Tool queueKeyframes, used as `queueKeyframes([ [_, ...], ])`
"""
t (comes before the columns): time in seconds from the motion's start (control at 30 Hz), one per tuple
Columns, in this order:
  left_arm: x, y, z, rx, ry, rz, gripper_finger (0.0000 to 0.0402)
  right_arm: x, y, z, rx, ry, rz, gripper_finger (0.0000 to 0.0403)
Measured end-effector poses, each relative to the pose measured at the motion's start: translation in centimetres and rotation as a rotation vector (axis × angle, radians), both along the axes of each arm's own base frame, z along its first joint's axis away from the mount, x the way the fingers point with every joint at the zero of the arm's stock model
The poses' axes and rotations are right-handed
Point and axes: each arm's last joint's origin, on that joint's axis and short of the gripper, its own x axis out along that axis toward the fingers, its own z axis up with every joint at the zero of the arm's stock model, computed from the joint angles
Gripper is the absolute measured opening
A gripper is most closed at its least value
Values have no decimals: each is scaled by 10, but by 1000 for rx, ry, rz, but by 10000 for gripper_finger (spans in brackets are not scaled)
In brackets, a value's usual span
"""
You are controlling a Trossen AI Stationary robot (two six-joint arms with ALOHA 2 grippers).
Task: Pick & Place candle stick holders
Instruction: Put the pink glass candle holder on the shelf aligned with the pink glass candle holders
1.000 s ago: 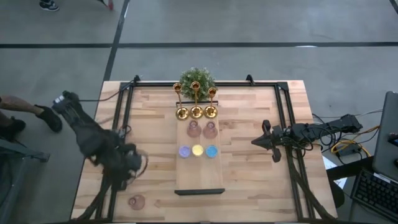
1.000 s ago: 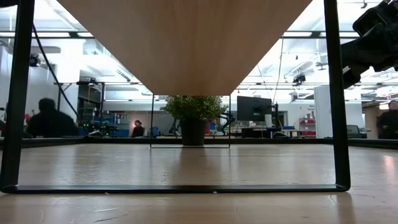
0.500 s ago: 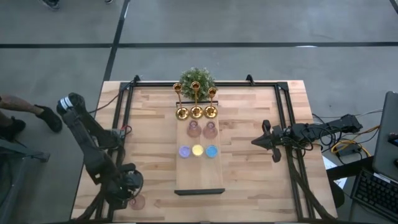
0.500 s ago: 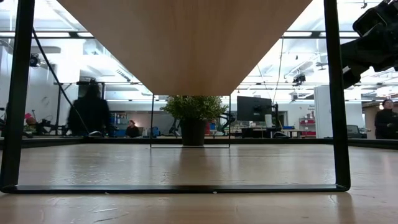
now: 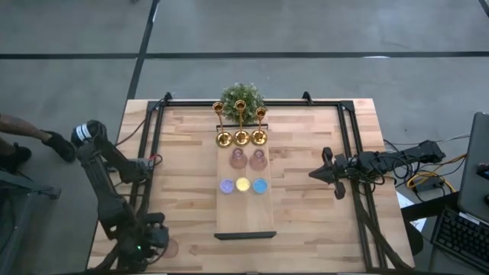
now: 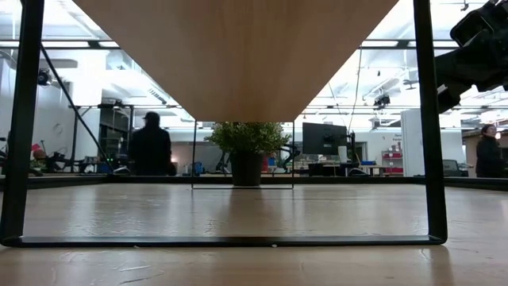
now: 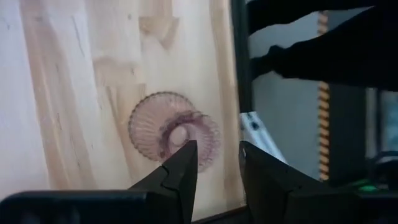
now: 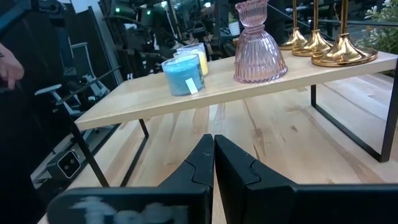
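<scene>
The left gripper [image 7: 214, 163] hangs over the near left corner of the table [image 5: 306, 221], its two dark fingers [image 7: 180, 171] parted a little and gripping nothing; directly below them stands a pink glass holder [image 7: 173, 130], seen from above as a ribbed round skirt with a smaller cup at its middle, close to the table's edge and not touched. In the high view a good part of that pink glass holder [image 5: 171, 247] shows beside the left gripper [image 5: 145, 246], which covers its left edge. A second earlier this gripper was farther up the table with the holder lying clear in front of it; half a second ago it had come halfway down; now it is right above the glass. The right gripper [image 8: 213, 149] is clenched shut on nothing and hovers just right of the raised wooden shelf [image 5: 244, 218], exactly where it was a second ago. On that shelf stand three gold holders [image 5: 241, 137] in front of a green plant [image 5: 241, 98], then two pink glass holders [image 5: 249, 160], then the purple [image 5: 227, 186], yellow [image 5: 243, 184] and blue [image 5: 260, 185] round ones, all unmoved.
</scene>
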Motion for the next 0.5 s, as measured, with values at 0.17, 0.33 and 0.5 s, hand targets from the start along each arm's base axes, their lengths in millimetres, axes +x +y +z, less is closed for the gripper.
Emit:
queueKeyframes([
  [0.17, 3, -8, -16, 50, 48, -23, 119, 0, 0, 0, 0, 1, 0, 9],
  [0.33, 5, -12, -25, 96, 72, -32, 117, 0, 0, 0, 0, 0, 0, 9],
  [0.5, 5, -8, -27, 138, 66, -31, 74, 0, 0, 0, 0, 0, 0, 9],
])
